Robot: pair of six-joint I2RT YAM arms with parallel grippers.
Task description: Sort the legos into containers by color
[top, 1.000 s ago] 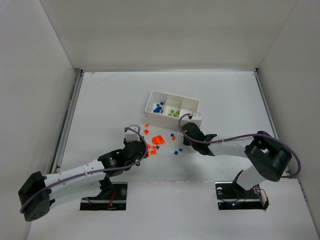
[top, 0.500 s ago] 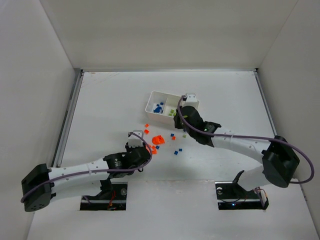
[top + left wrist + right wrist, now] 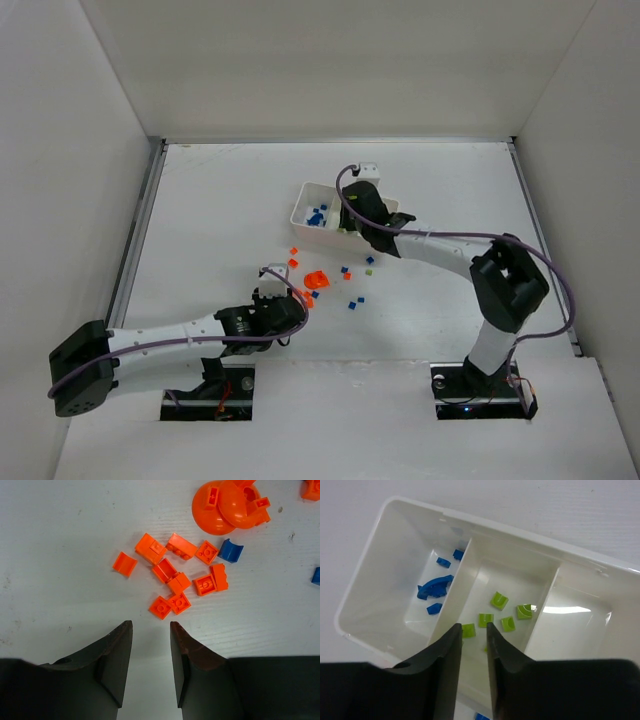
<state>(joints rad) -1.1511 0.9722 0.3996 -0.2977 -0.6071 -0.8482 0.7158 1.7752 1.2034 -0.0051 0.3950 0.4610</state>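
Note:
My left gripper (image 3: 150,623) is open and holds nothing; it hovers just short of a cluster of small orange legos (image 3: 175,580) on the table. Beyond them lie a larger orange piece (image 3: 230,507) and a blue brick (image 3: 231,550). My right gripper (image 3: 473,626) stands open over the middle compartment of the white tray (image 3: 485,524), above several green bricks (image 3: 500,601). Blue bricks (image 3: 435,585) lie in the left compartment. The right compartment (image 3: 570,625) shows only white floor. From above, the right gripper (image 3: 360,205) covers part of the tray (image 3: 302,195).
Loose blue bricks (image 3: 352,303) and a green brick (image 3: 369,260) lie between the orange cluster (image 3: 305,297) and the tray. White walls enclose the table on three sides. The right arm's cable loops over the table's right half.
The right gripper rose from the table, swung up and left to the tray's middle compartment, and opened. The left gripper shifted slightly toward the orange cluster, then held still.

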